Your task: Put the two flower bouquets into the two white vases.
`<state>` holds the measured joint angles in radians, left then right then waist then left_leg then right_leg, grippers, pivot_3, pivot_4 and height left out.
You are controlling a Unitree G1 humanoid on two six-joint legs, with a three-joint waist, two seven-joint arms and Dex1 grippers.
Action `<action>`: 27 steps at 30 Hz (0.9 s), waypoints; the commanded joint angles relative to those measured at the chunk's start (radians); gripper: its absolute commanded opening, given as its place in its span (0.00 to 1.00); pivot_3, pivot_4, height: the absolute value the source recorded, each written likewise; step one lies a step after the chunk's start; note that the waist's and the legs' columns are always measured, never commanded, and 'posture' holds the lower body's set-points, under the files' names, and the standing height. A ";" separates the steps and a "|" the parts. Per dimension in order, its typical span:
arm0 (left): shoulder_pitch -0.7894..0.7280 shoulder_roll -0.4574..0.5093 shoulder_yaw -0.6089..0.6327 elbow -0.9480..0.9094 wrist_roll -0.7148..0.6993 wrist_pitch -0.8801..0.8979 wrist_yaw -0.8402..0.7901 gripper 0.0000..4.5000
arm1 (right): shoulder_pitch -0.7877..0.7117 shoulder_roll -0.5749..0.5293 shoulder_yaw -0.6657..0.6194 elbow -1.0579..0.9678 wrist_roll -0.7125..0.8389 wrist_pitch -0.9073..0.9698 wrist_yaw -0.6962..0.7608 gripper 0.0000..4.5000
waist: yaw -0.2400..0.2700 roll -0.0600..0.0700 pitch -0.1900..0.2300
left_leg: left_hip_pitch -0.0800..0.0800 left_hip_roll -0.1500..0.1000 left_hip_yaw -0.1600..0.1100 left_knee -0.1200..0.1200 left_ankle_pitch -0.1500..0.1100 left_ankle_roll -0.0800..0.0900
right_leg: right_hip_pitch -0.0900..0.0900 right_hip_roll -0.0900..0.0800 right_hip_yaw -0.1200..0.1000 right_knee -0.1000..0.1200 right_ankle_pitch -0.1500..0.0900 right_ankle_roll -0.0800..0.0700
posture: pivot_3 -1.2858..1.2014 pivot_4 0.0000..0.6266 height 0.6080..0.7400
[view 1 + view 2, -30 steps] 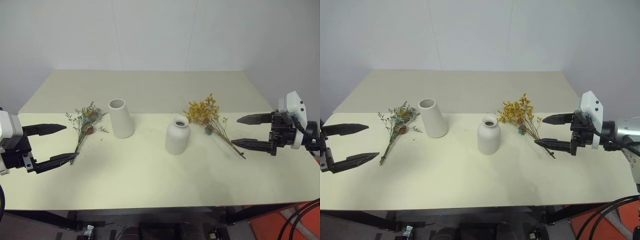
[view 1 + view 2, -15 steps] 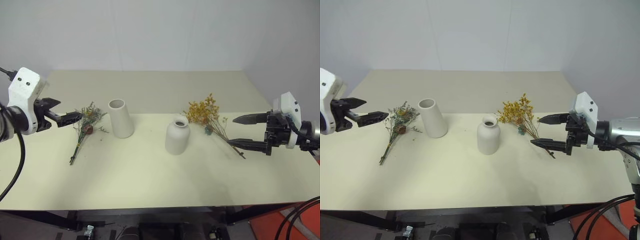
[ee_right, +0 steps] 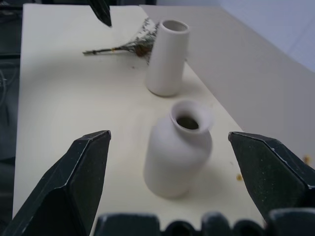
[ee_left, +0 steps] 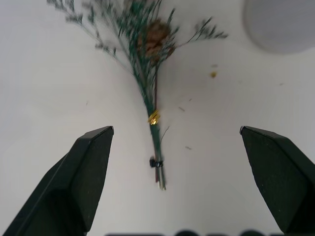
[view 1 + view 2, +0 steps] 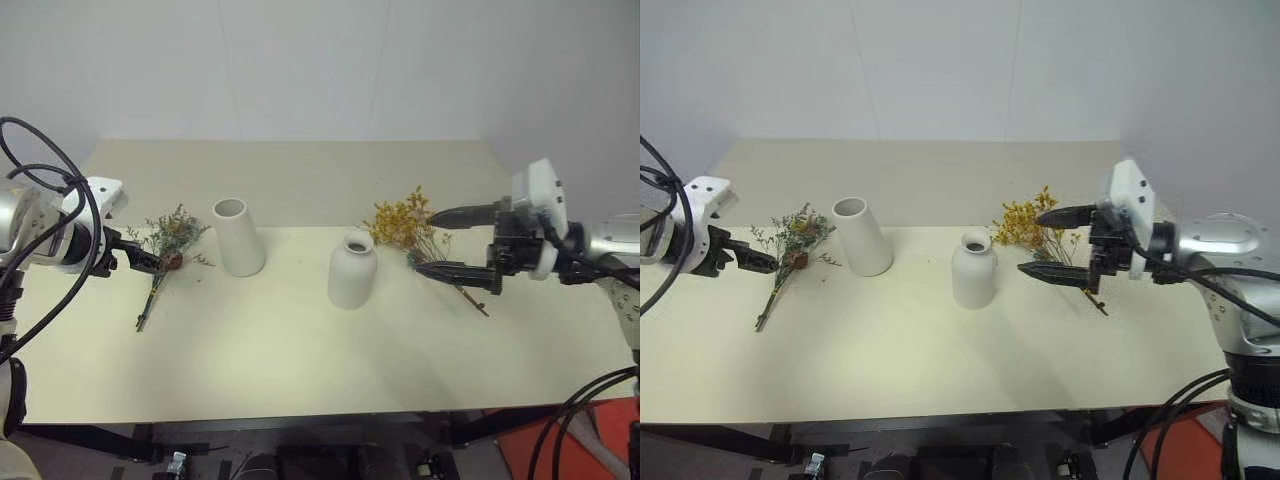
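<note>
Bouquets both flat on table (image 5: 300, 350), neither in a vase. Left to right: left gripper (image 5: 140, 258), fingers spread apart, nothing held, angled downward just above the stems of the grey-green bouquet (image 5: 165, 250); in its wrist view the bunch (image 4: 150, 73) lies between the two fingers (image 4: 83, 172), gold tie on the stem, not touched. Next right, tapered vase (image 5: 238, 237), upright, wide mouth, just beside that bouquet's head. Bottle vase (image 5: 352, 271) near table centre, upright, narrow neck, well apart from the tapered one. Yellow-orange bouquet (image 5: 405, 225) just right of it, stems running toward the near right. Right gripper (image 5: 452, 242) over those stems, jaws wide, empty, pointing left, roughly level, toward the bottle vase (image 3: 179, 147). Tabletop pale cream, matte. Plain white wall (image 5: 320, 60) behind; black cables (image 5: 30, 180) loop at far left.
</note>
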<state>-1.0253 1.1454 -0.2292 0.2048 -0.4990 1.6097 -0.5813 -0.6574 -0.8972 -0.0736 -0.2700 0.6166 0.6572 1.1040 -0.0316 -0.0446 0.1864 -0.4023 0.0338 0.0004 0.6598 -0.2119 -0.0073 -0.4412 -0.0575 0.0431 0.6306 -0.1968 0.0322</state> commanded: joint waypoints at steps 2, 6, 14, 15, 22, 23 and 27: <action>-0.046 -0.011 -0.035 0.053 0.043 0.005 -0.009 1.00 | -0.095 0.025 0.035 -0.028 0.007 0.048 -0.040 1.00 | 0.002 0.000 0.000 | -0.001 0.000 0.000 0.000 0.000 0.000 | -0.001 0.000 0.000 0.000 0.000 0.000 | 0.52 0.24 1.00; -0.073 -0.060 -0.056 0.138 0.075 0.002 -0.002 1.00 | -0.147 0.050 0.080 -0.002 -0.020 0.048 -0.049 1.00 | 0.010 0.000 0.000 | -0.003 -0.001 0.000 0.001 0.000 0.000 | -0.002 -0.001 0.000 0.000 0.000 0.000 | 0.52 0.24 1.00; -0.164 -0.215 -0.073 0.470 0.208 -0.090 0.041 1.00 | -0.186 0.078 0.118 0.026 -0.051 0.028 -0.032 1.00 | 0.017 0.000 0.000 | -0.004 -0.001 -0.001 0.001 0.000 0.000 | -0.002 -0.001 -0.001 0.000 0.000 0.000 | 0.52 0.24 1.00; -0.172 -0.231 -0.077 0.505 0.224 -0.110 0.041 1.00 | -0.187 0.079 0.118 0.027 -0.053 0.028 -0.030 1.00 | 0.017 0.000 0.000 | -0.004 -0.001 -0.001 0.001 0.000 0.000 | -0.002 -0.001 -0.001 0.000 0.001 0.000 | 0.52 0.24 1.00; -0.213 -0.344 -0.059 0.772 0.338 -0.305 0.051 1.00 | -0.183 0.080 0.114 0.021 -0.055 0.031 -0.024 1.00 | 0.017 0.000 0.000 | -0.004 -0.001 -0.001 0.001 0.000 0.000 | -0.002 -0.001 -0.001 0.000 0.001 -0.001 | 0.52 0.24 1.00; -0.220 -0.356 -0.052 0.801 0.350 -0.327 0.052 1.00 | -0.182 0.079 0.113 0.018 -0.054 0.033 -0.024 1.00 | 0.016 0.000 0.000 | -0.004 -0.001 -0.001 0.001 0.000 0.000 | -0.002 -0.001 -0.001 0.000 0.001 -0.001 | 0.52 0.24 1.00; -0.238 -0.392 -0.011 0.894 0.391 -0.402 0.071 0.96 | -0.174 0.068 0.105 0.007 -0.050 0.044 -0.023 1.00 | 0.016 -0.001 0.000 | -0.004 -0.001 -0.001 0.001 0.000 0.000 | -0.002 -0.001 -0.001 0.000 0.004 -0.006 | 0.52 0.24 1.00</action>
<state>-1.2420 0.7558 -0.2636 1.0640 -0.1376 1.2409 -0.5268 -0.8193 -0.8140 0.0644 -0.2302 0.5630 0.7044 1.0794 -0.0152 -0.0452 0.1860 -0.4060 0.0324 -0.0003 0.6608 -0.2119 -0.0072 -0.4430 -0.0586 0.0422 0.6305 -0.1929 0.0267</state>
